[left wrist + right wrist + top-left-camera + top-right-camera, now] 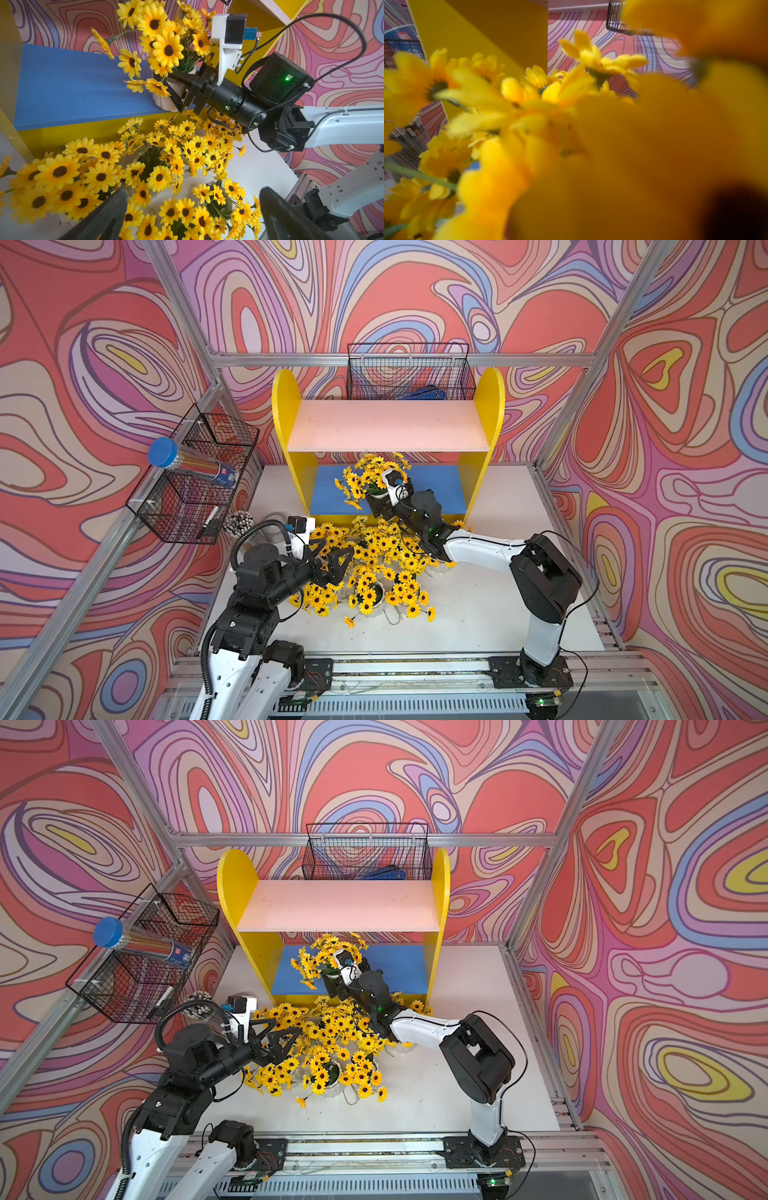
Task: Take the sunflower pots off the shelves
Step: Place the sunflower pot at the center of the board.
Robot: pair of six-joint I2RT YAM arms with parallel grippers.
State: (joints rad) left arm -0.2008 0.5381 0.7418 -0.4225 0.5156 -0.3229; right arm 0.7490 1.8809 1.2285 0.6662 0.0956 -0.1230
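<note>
Left end effector (345, 565) spread, right end effector (167, 92) clasping sunflower pot (162, 103)

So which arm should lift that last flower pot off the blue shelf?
Right. The right claw already grips the last sunflower pot on the blue board. The left claw hangs open over the pots on the table, farther away.

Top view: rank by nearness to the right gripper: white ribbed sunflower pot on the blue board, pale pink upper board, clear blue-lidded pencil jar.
1. White ribbed sunflower pot, in the right gripper.
2. Pale pink upper board, above.
3. Clear blue-lidded pencil jar, far left.
</note>
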